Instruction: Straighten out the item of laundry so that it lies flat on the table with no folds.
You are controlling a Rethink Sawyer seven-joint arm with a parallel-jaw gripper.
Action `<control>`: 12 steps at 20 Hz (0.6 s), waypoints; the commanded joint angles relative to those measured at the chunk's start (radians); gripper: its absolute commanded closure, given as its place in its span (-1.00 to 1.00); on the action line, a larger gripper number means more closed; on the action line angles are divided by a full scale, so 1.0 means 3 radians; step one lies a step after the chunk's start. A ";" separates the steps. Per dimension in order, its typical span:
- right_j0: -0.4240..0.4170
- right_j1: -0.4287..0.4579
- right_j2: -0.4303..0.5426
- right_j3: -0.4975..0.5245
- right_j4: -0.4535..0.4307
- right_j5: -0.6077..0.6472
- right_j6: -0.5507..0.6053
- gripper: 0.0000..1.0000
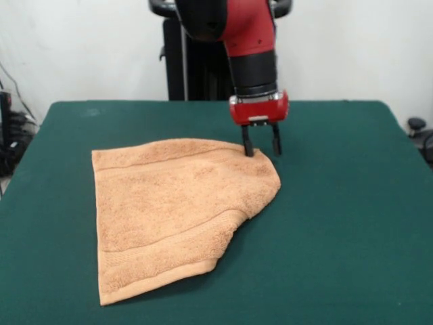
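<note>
Towel [176, 210] runs near-to-far, far-right corner folded; open claw [262, 143] straddles its edge.

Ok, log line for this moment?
hand: open, at far corner | orange-tan terry-cloth towel: one side folded over | green cloth table: task unfinished

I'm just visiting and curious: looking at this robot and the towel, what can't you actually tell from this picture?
- Front view: how much of the towel is tucked under itself at the folded corner; the top layer covers it.
- Front view: whether the jaws of the gripper touch the towel edge or only hang over it; the angle hides any gap.
- Front view: the arm's upper part, cut off by the top edge.
- Front view: the table front edge, cut off below.
</note>
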 commanded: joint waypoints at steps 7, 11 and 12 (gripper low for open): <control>0.0161 0.0861 0.0603 -0.0990 0.0391 0.1277 -0.0637 -1.00; 0.1203 0.1210 -0.0307 -0.1732 0.0355 0.1704 0.0492 -1.00; 0.1299 0.1324 -0.0402 -0.1865 0.0438 0.1824 0.0672 -1.00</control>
